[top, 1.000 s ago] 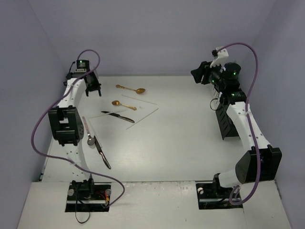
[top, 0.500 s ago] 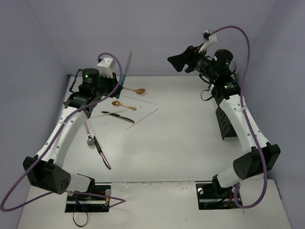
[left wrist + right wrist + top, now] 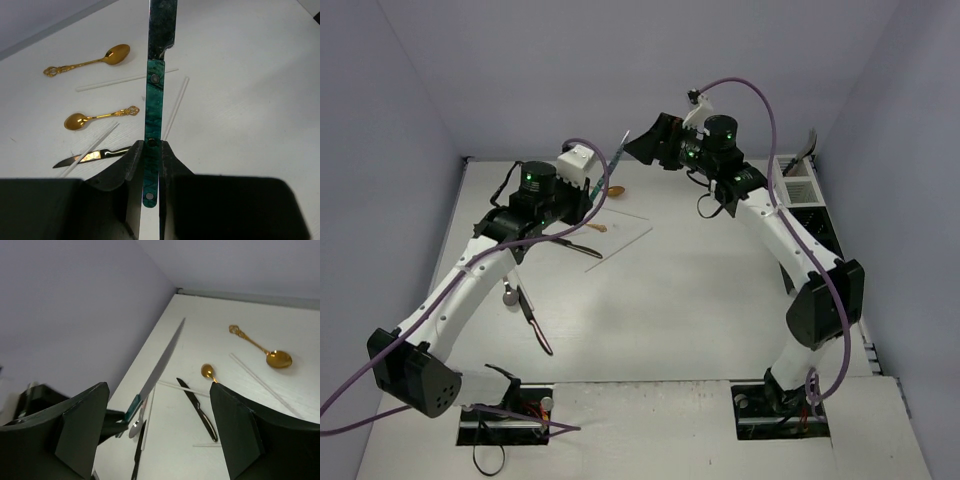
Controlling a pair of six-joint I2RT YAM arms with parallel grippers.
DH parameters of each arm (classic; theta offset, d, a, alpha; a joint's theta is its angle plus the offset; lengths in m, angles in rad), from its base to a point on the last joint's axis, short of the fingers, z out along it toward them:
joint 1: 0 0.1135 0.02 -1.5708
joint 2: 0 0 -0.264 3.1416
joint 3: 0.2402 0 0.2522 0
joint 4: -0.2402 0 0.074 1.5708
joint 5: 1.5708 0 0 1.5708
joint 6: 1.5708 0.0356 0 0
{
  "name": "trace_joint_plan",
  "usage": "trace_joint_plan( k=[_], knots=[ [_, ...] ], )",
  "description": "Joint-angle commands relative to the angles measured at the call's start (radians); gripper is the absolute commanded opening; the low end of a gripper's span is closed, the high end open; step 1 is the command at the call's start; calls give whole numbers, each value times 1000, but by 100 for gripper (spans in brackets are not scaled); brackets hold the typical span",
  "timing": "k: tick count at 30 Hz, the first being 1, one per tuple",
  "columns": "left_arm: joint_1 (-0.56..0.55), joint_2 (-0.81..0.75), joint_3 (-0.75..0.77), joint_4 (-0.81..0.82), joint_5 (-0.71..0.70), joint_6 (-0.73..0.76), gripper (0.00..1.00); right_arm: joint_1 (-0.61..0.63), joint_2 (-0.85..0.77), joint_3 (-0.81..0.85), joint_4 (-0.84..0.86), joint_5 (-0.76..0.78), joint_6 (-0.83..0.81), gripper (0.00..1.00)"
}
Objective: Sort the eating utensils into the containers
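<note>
Teal-handled knife [image 3: 152,115] pinched at handle end in left jaws, serrated blade angled up over table [image 3: 245,100]; right jaws spread wide, empty, near blade tip

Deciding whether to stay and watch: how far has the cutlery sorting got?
Early. Done: at most one piece seems to stand in the white holder; too small to be sure. In hand: the left pincer is shut on the teal-handled knife, lifted, with the open right pincer facing it. Left: two gold spoons, black-handled knives, chopsticks and a pink-handled spoon lie on the table.
</note>
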Motion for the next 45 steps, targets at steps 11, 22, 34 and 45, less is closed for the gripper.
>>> trace_joint_plan(
  k=[11, 22, 34, 45],
  knots=[
    [-79, -62, 7, 48, -85, 133, 0, 28, 55, 33, 78, -4, 112, 17],
    [-82, -67, 4, 47, -92, 146, 8, 26, 43, 19, 123, -53, 127, 0],
    [-44, -97, 9, 2, -246, 48, 88, -144, -77, 38, 85, -88, -17, 0],
    [91, -6, 86, -92, -94, -80, 88, -568, -304, 151, -323, -8, -672, 0]
  ],
)
